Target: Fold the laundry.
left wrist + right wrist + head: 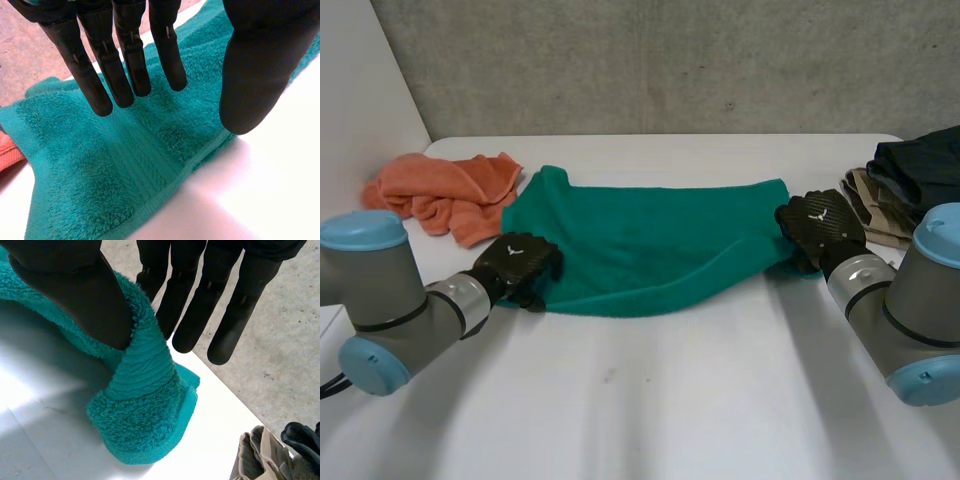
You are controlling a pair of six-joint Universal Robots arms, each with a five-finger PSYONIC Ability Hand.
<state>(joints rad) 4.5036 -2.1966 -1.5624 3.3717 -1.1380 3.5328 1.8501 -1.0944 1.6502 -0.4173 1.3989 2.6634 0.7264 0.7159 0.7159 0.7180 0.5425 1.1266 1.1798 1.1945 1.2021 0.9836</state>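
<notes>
Progress is early: you have the right robot hand [820, 225] pinching a corner of the green towel [640, 250], the left robot hand [517, 262] released over another, and the orange cloth [440, 190] crumpled.

Head view: left hand [517, 262] covers the near-left corner of the teal towel [650, 245], and right hand [820, 228] covers its right-end corner. Dark clothes pile [925, 165] runs off the frame edge and overlaps the beige garment [875, 205], hiding part of it. Left wrist view: orange towel [9, 152] is just a cut-off sliver. Right wrist view: the thumb hides the pinch point on the towel.
</notes>
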